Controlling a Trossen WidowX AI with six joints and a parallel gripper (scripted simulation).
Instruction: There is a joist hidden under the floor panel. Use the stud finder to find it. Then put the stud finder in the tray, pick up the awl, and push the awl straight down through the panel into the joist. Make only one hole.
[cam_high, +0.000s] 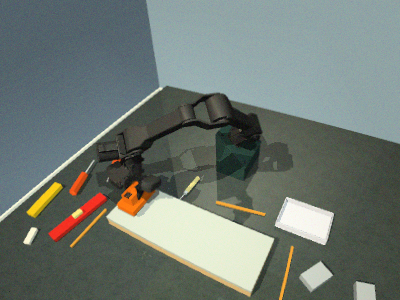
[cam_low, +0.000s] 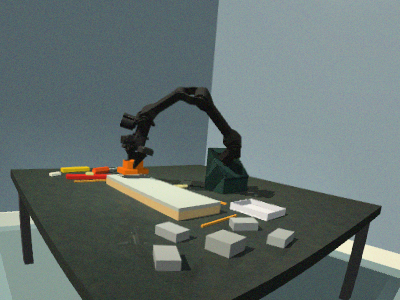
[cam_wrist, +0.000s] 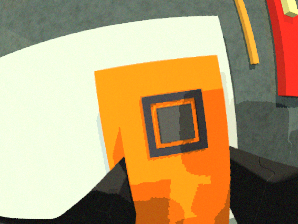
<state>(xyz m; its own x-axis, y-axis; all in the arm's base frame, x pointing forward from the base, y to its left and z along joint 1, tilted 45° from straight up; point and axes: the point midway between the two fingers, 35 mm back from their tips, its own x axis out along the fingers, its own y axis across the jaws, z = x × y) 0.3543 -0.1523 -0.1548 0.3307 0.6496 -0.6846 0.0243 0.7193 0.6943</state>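
My gripper (cam_high: 139, 191) (cam_low: 134, 163) (cam_wrist: 171, 155) is shut on the orange stud finder (cam_high: 131, 204) (cam_low: 127, 171) (cam_wrist: 125, 82). The stud finder is level over the far left end of the pale floor panel (cam_high: 200, 235) (cam_low: 165, 192) (cam_wrist: 40, 125), on its top or just above it; contact is hard to tell. Its square window shows plain grey in the wrist view. The awl (cam_high: 191, 186) (cam_low: 180, 186), with a pale yellow handle, lies behind the panel's long back edge. The white tray (cam_high: 300, 233) (cam_low: 249, 212) is right of the panel and empty. The joist is hidden.
A red level (cam_high: 92, 204) (cam_low: 85, 176) (cam_wrist: 286, 65), a yellow bar (cam_high: 45, 199) and an orange-handled screwdriver (cam_high: 79, 183) lie left of the panel. Orange sticks (cam_high: 240, 208) (cam_high: 88, 228) lie near its sides. Several grey blocks (cam_high: 316, 276) (cam_low: 225, 243) lie beyond its right end.
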